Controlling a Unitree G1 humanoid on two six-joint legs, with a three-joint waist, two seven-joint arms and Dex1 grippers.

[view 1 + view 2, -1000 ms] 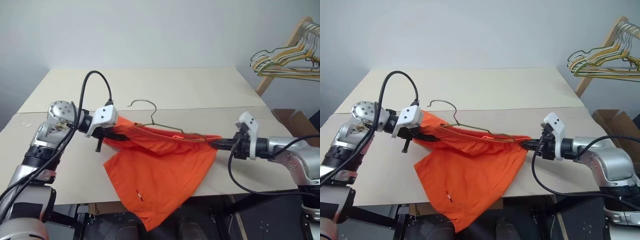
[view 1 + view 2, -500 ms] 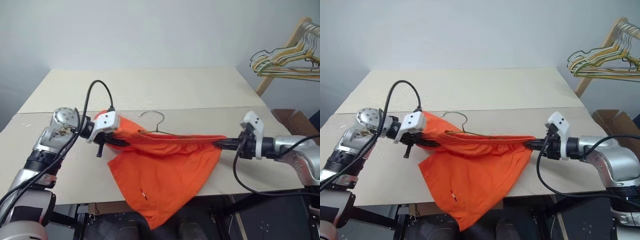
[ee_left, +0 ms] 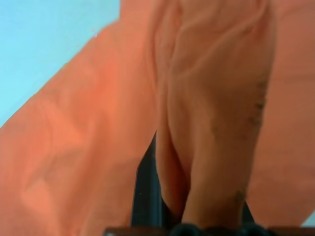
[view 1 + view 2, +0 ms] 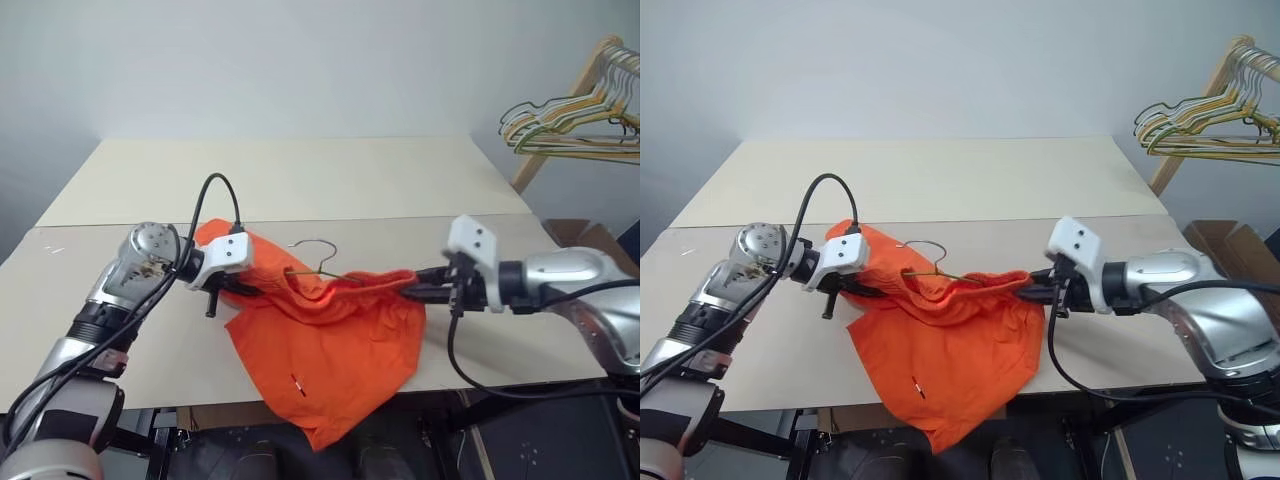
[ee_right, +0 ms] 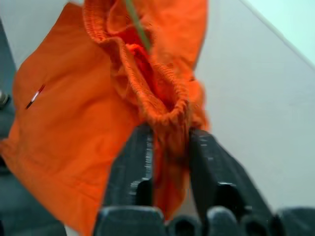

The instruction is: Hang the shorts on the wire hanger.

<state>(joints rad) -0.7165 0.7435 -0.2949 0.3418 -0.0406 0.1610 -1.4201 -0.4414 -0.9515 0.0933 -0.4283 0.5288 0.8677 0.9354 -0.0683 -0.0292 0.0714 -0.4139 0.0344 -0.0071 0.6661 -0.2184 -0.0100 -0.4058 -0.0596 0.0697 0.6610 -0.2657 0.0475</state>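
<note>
My right pincer [image 5: 170, 147] loosening around shorts [image 4: 330, 350] waistband — moved toward wire hanger [image 4: 318, 262] | waistband slackened | left pincer [image 4: 228, 290] clamped on shorts

I get even, diffuse light across both head views, with the table [image 4: 330, 175] bright and free of glare and only soft, faint shadow under the shorts [image 4: 330, 350]. In my left wrist view the fabric sits too close to the lens and reads as soft, out-of-focus orange folds. In my right wrist view the fingers [image 5: 135, 167] and the gathered waistband are smeared by blur.
</note>
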